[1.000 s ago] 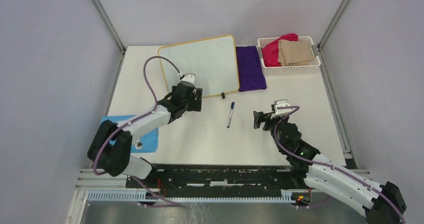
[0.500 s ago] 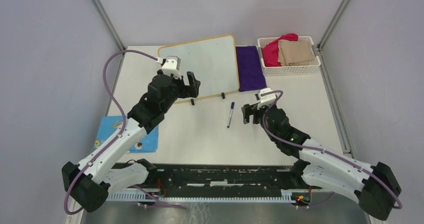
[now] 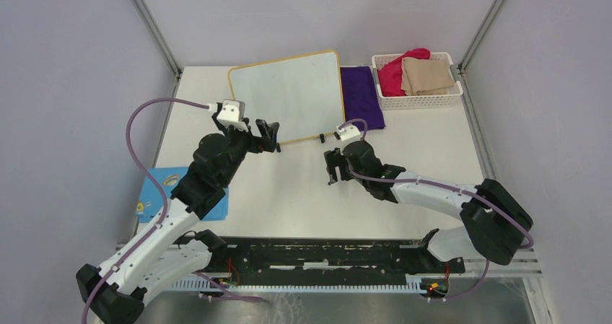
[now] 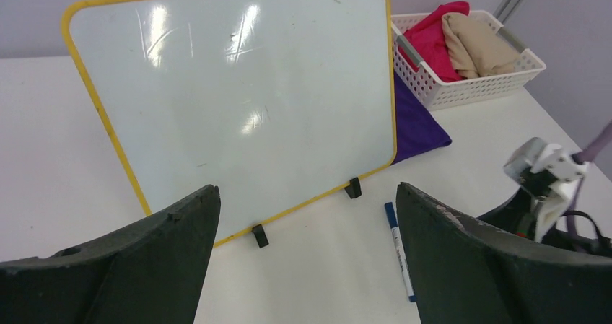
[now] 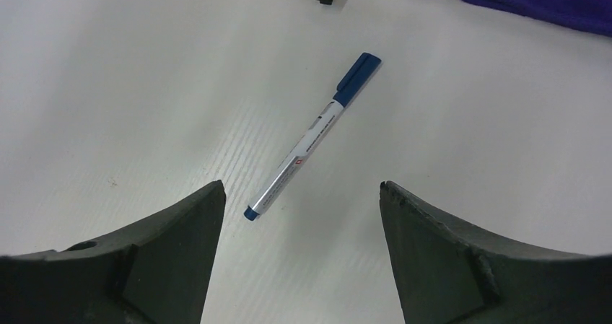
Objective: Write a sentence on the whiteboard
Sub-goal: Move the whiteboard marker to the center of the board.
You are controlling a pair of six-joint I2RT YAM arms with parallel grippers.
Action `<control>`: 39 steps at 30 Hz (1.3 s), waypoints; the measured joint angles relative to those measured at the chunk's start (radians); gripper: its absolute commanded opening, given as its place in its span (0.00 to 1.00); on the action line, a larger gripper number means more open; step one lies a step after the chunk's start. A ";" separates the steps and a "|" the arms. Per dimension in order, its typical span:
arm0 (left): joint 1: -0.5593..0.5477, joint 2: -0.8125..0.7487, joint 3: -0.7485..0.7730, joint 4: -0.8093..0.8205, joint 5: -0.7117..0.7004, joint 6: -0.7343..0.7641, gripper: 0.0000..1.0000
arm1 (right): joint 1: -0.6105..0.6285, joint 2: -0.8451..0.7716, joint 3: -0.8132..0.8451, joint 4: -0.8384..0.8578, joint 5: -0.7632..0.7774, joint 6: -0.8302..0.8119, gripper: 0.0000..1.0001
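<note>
Overhead view of a white bench [image 3: 289, 201] with two robot arms reaching in from the bottom edge. The whiteboard [image 3: 289, 97] sits at the upper centre of the frame. It has a yellow rim and two small black feet on its lower edge, and its face shows only glare and faint smudges.

The left tool [image 3: 270, 138] hovers just below the whiteboard's lower left corner. Its jaws are spread wide and hold nothing.

The right tool [image 3: 330, 167] is at the centre of the frame, below the whiteboard's lower right corner. It is also wide open and empty. In its wrist view a blue-and-white marker [image 5: 312, 138] lies on the bench between the two spread fingers, untouched by either. The marker lies on a slant, with its blue cap toward the upper right.

A purple cloth [image 3: 361, 97] lies against the whiteboard's right edge. Further right, a white basket [image 3: 455, 93] holds pink and tan fabric. A blue booklet [image 3: 155, 187] lies at the lower left, partly under the left arm.
</note>
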 measured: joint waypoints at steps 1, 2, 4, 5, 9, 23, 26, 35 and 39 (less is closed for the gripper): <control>-0.011 -0.018 -0.007 0.008 -0.009 0.010 0.95 | -0.002 0.024 0.011 -0.002 -0.009 0.006 0.82; -0.026 -0.033 -0.011 0.017 -0.021 0.021 0.95 | -0.002 0.046 0.022 -0.004 -0.015 0.012 0.82; -0.064 -0.053 -0.011 0.033 -0.040 0.047 0.95 | -0.003 0.090 0.040 -0.005 -0.032 0.022 0.80; -0.083 -0.058 -0.011 0.038 -0.052 0.056 0.94 | -0.003 0.106 0.047 -0.005 -0.037 0.027 0.79; -0.130 -0.060 -0.014 0.047 -0.084 0.097 0.94 | -0.003 0.174 0.083 -0.015 -0.050 0.030 0.76; -0.144 -0.062 -0.016 0.048 -0.139 0.126 0.93 | -0.014 0.290 0.128 -0.052 -0.047 0.011 0.53; -0.144 -0.061 -0.016 0.048 -0.148 0.126 0.93 | -0.018 0.293 0.128 -0.054 -0.047 0.002 0.47; -0.148 -0.051 -0.017 0.048 -0.153 0.126 0.93 | -0.042 0.281 0.092 -0.043 -0.049 -0.023 0.34; -0.152 -0.050 -0.021 0.048 -0.153 0.126 0.93 | -0.046 0.240 0.050 -0.043 -0.048 -0.027 0.38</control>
